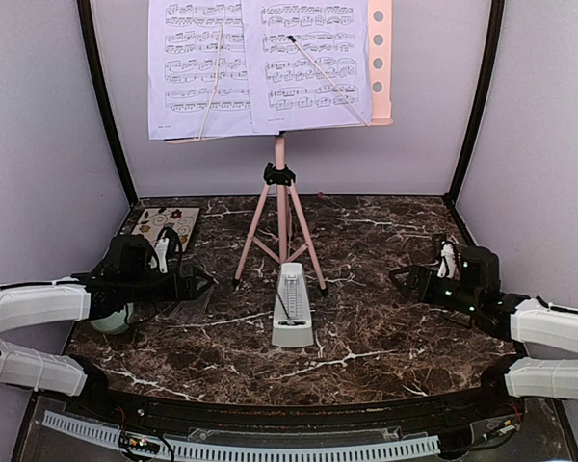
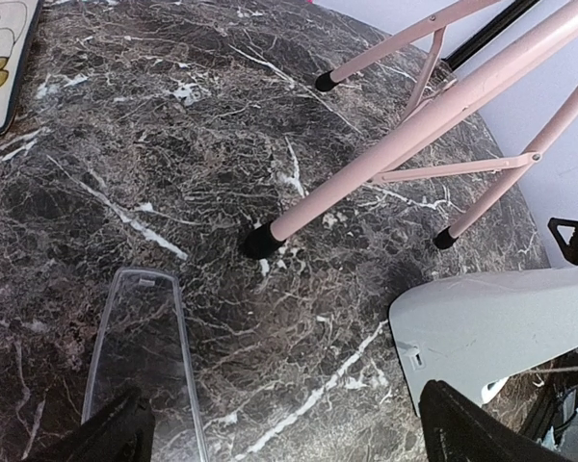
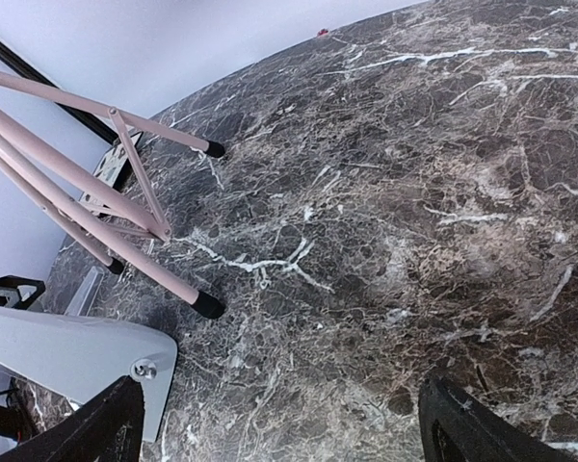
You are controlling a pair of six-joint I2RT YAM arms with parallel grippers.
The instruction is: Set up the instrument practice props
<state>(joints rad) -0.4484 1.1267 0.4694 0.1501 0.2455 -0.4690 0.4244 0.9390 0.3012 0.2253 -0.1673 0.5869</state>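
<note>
Nearest us, at the table's near edge, both arms reach in from the sides and lie low over the dark marble table (image 1: pixel 385 332).

Left gripper (image 1: pixel 204 281): jaws spread wide, nothing between them. In the left wrist view we see marble and a clear plastic piece beyond its fingers (image 2: pixel 111 435). It hovers left of centre, pointing toward the middle of the table.

Right gripper (image 1: pixel 401 279): jaws also fully apart and empty, pointing inward from the right. Its own camera shows open tabletop between its fingers (image 3: pixel 491 423).

Metronome (image 1: pixel 291 306): upright on the marble, between the two grippers and apart from both. It stands just in front of the stand's two front feet, touching neither as far as we can tell.

Music stand (image 1: pixel 281 207): pink, upright on its tripod at mid-table, behind the metronome, with all feet on the marble. Its perforated desk is at the top of the overhead view.

Left sheet-music page (image 1: pixel 197 67) and right sheet-music page (image 1: pixel 308 63): both rest on the desk side by side with edges overlapping at the middle, each crossed by a thin retaining arm.

Floral coaster (image 1: pixel 167 226): flat at the far left of the table, behind the left gripper. Pale green bowl (image 1: pixel 111 320): mostly hidden under the left arm.
</note>
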